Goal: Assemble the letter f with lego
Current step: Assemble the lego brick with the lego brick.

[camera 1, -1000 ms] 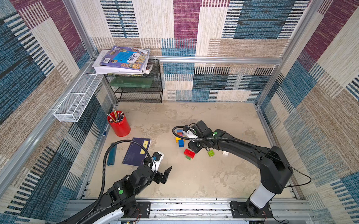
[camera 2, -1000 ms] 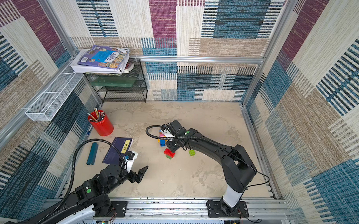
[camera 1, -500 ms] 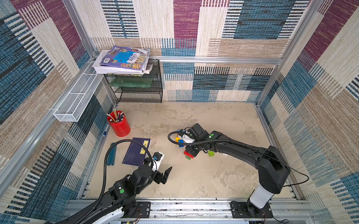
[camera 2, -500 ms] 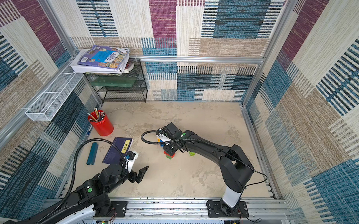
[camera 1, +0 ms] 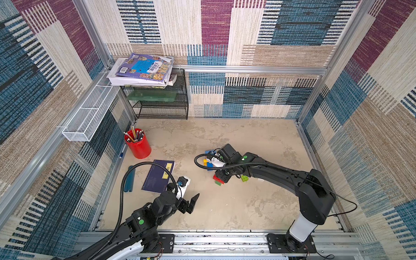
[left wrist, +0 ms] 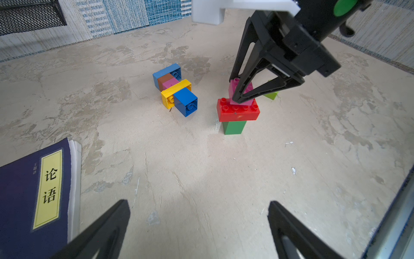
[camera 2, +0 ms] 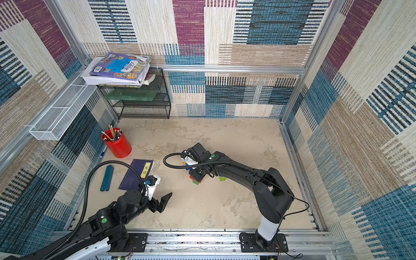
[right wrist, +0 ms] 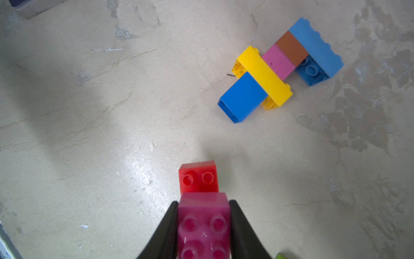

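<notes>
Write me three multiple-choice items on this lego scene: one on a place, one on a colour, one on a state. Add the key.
1. What lies directly under the pink square studded brick in the right gripper?
A. purple book
B. red oblong studded brick
C. yellow oblong brick

2. What colour is the brick under that red one?
A. white
B. brown
C. green

3. How is the left gripper?
A. open, empty
B. shut on a brick
C. shut, empty

Key: B, the pink brick's base meets the red brick's studs; C, a green brick stands beneath the red one; A, its jaws stand wide apart with nothing between them.
</notes>
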Motion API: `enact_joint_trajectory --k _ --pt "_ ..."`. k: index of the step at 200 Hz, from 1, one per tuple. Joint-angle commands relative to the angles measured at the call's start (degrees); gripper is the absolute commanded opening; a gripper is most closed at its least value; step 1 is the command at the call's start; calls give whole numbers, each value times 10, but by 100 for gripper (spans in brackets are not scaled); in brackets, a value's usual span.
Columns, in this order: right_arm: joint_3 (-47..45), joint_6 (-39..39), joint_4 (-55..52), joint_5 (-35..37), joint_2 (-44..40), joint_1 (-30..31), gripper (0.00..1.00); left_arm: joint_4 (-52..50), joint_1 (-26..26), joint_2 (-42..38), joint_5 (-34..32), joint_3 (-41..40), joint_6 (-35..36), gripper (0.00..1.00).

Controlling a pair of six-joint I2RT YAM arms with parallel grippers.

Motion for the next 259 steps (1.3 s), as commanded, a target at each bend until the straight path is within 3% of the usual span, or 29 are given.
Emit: enact_joint_trajectory --k 1,259 --pt "-1 -8 -1 0 3 0 29 12 0 1 -3 1 -1 99" --pt "-19 -20 -28 -21 25 -7 25 11 -1 1 -2 2 -3 99"
